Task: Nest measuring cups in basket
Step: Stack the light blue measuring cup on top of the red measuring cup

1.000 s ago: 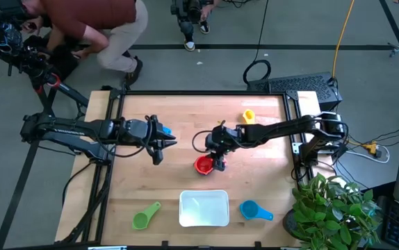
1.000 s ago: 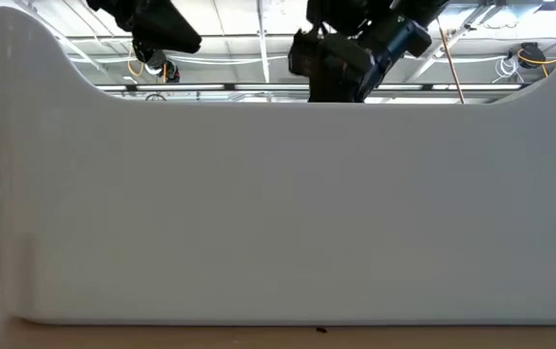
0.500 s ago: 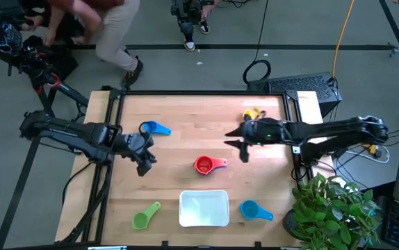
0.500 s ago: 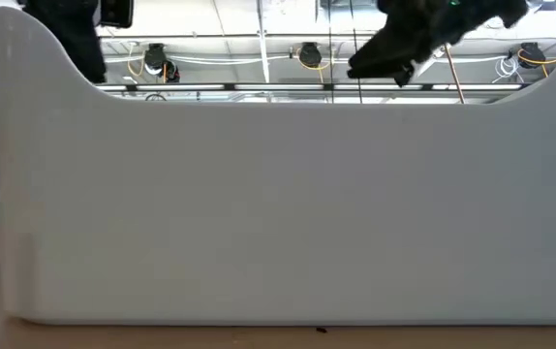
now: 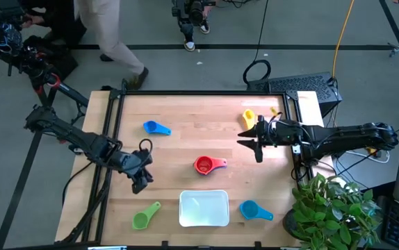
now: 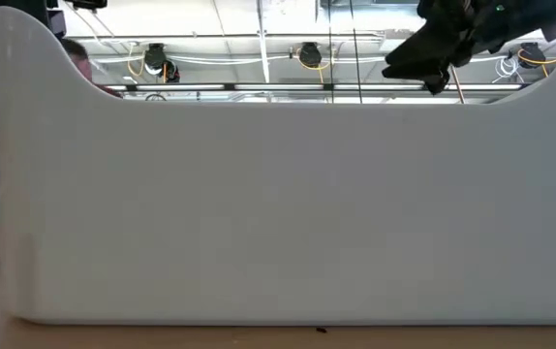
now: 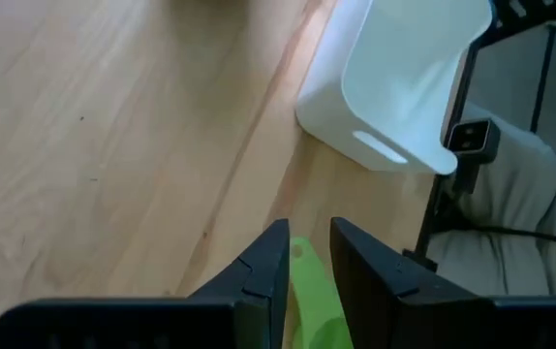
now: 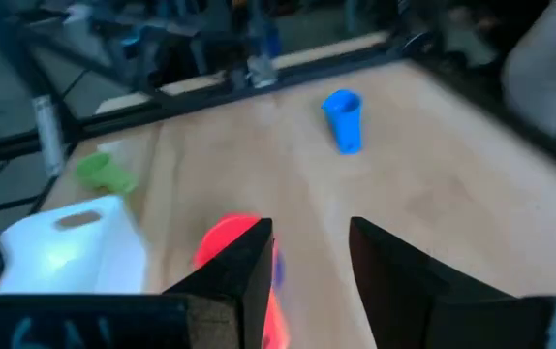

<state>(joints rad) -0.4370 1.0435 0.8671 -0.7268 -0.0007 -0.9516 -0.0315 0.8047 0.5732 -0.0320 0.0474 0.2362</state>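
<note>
Basket (image 5: 204, 208) white, rectangular, rounded corners, apparently empty; red cup (image 5: 204, 165) behind.

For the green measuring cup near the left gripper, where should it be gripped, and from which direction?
Probably by its flat handle, coming straight down from above. In the high view the green measuring cup lies on the table left of the basket, handle pointing up-right toward the left gripper, whose slightly parted fingers already frame the handle in the wrist view. The thin handle suits narrow jaws better than the round bowl.
</note>
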